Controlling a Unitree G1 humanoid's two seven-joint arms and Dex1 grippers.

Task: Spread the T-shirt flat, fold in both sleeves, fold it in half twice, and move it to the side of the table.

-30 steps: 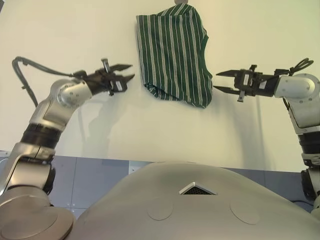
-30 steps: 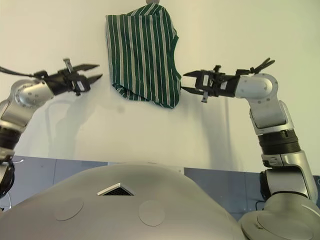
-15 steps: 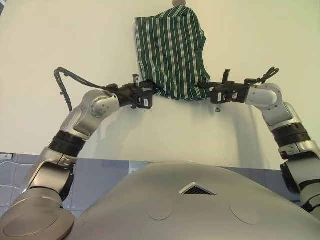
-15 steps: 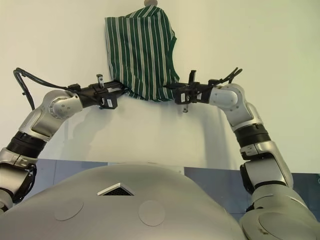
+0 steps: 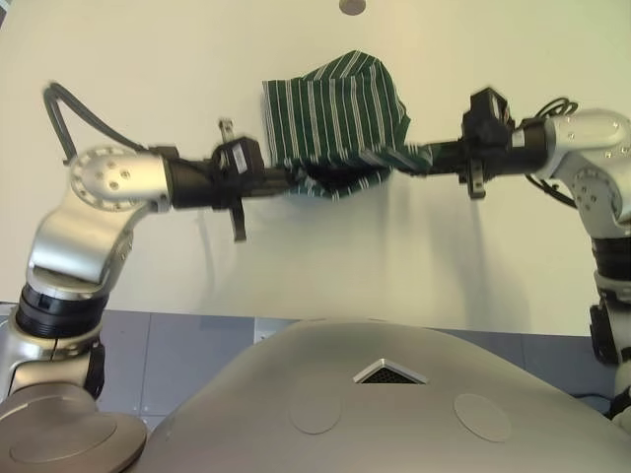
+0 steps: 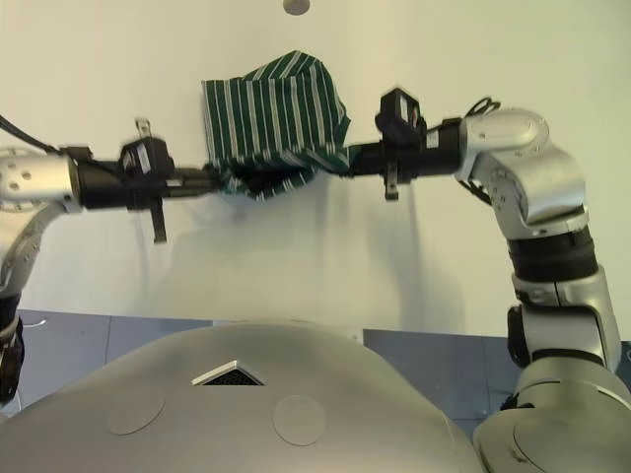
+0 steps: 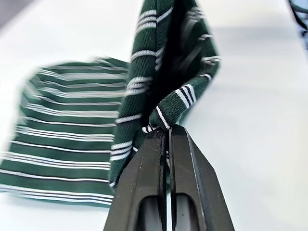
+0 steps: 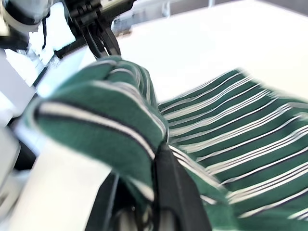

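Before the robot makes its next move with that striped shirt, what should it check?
1. Left gripper shut on the T-shirt: ok.
2. Right gripper shut on the opposite edge: ok.
3. T-shirt spread flat: not ok; it is bunched and lifted between the grippers.
4. Sleeves located: cannot tell; they are hidden in the folds.
5. Far part resting on the table: ok.

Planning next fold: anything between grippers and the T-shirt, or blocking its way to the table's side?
Nothing visible: left gripper and right gripper are shut on the T-shirt at its near edge. No obstacle shows on the table either side; a grey disc lies farther off.
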